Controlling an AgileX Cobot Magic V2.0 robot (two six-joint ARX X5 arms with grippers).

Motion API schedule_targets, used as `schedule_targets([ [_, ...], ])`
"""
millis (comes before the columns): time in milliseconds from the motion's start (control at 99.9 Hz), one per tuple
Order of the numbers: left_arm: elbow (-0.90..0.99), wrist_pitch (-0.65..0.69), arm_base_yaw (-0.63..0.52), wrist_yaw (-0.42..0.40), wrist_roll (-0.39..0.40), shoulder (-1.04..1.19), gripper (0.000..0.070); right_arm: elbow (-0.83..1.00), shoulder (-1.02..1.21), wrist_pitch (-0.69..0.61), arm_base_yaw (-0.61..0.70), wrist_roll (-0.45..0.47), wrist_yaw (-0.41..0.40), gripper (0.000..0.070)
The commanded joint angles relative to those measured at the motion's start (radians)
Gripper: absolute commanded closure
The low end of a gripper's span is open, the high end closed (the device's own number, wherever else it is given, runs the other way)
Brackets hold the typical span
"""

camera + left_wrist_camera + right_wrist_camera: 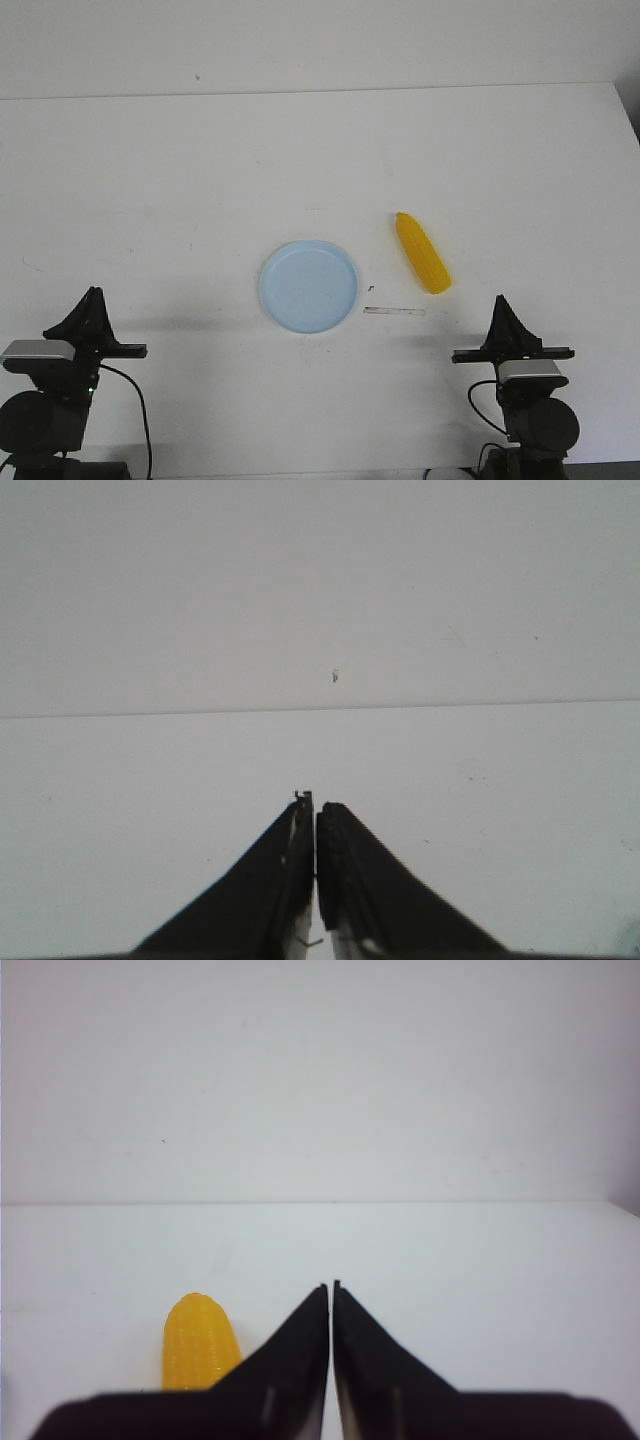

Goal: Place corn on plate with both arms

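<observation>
Front view, surface: my white table [180, 180] fills the frame; a pale wall runs along its far edge at 12 o'clock.
Front view, marks: a thin pale strip [394, 311] lies flat on the table just past the plate's rim at 4 o'clock, with a tiny dark speck beside it.
Front view, container: the plate [309, 286] sits near the centre of the table, flat; nothing lies in it.
Front view, corn: the corn [422, 252] lies on the table at 2 o'clock from the plate, near it but not touching, its blunt end towards 5 o'clock.
Front view, left arm: my left gripper [93, 294] rests at 8 o'clock in the frame, well apart from the plate.
Front view, right arm: my right gripper [500, 302] rests at 4 o'clock in the frame, near the corn but clear of it.
Left wrist view, surface: bare white table meeting the wall, with one small dark fleck on the wall.
Left wrist view, tool: my left gripper [315, 802] has its fingers pressed together, grasping nothing.
Right wrist view, surface: white table and plain wall.
Right wrist view, corn: one rounded end of the corn [200, 1342] shows beside my fingers, untouched.
Right wrist view, tool: my right gripper [331, 1288] is closed tip to tip and empty.
</observation>
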Motion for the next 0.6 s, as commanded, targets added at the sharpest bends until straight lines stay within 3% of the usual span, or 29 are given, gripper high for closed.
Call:
schedule_targets([
  [0,0.004,0.011,0.001,-0.005,-0.004,0.000,0.0699,-0.001,0.000,0.011,0.001,-0.005,0.000,0.0690],
  [591,0.004,0.011,0.001,-0.005,-0.004,0.000,0.0699,0.036,0.000,0.078,0.003,0.000,-0.003,0.0693],
])
